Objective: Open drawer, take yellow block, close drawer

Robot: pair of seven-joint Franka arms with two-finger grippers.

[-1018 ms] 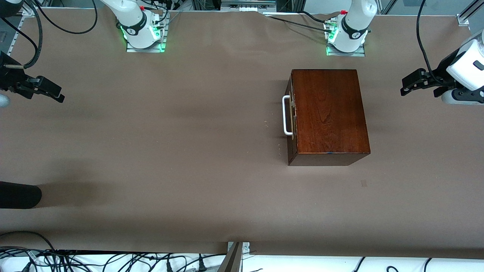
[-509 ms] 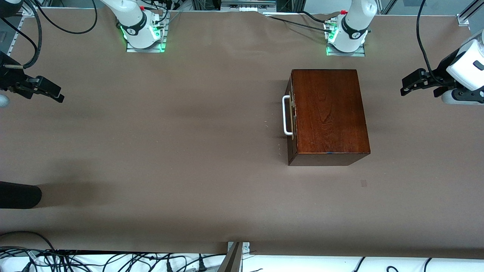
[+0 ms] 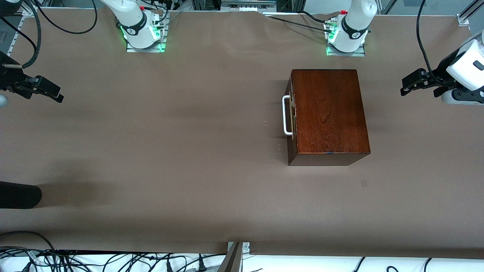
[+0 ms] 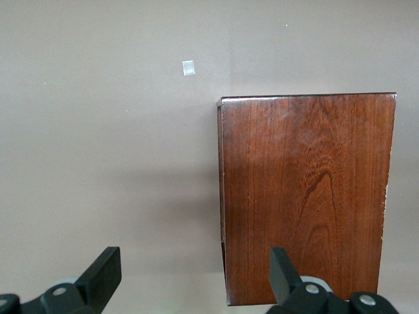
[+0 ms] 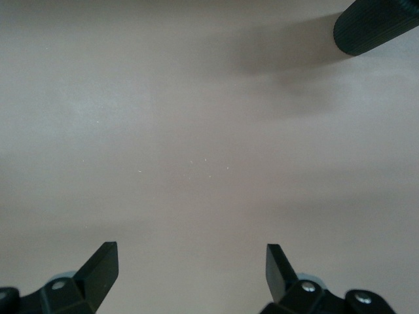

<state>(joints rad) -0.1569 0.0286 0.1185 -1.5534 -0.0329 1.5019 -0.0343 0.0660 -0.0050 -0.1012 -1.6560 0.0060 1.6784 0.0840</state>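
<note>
The dark mahogany box stands on the brown table, toward the left arm's end and not far from the left arm's base. The drawer is shut, or very nearly so: its dark front panel sits close against the box face that is turned toward the right arm's end of the table, with a thin pale strip showing along the panel edge. The white U-shaped handle projects from that panel, untouched by either gripper. The yellow block is not visible in any view. The left gripper hangs at the left arm's end of the table, well apart from the box, over bare table surface; its fingers are spread wide and hold nothing. In the left wrist view the glossy top of the box lies ahead of the spread fingers, with a small pale square mark on the table close to one corner of the box. The right gripper hangs at the right arm's end of the table, well apart from the box — its fingers are likewise spread wide and empty. A black cylindrical object reaches in over the table edge at the right arm's end, nearer to the front camera than the right gripper; the right wrist view shows its ribbed end above the bare table.
</note>
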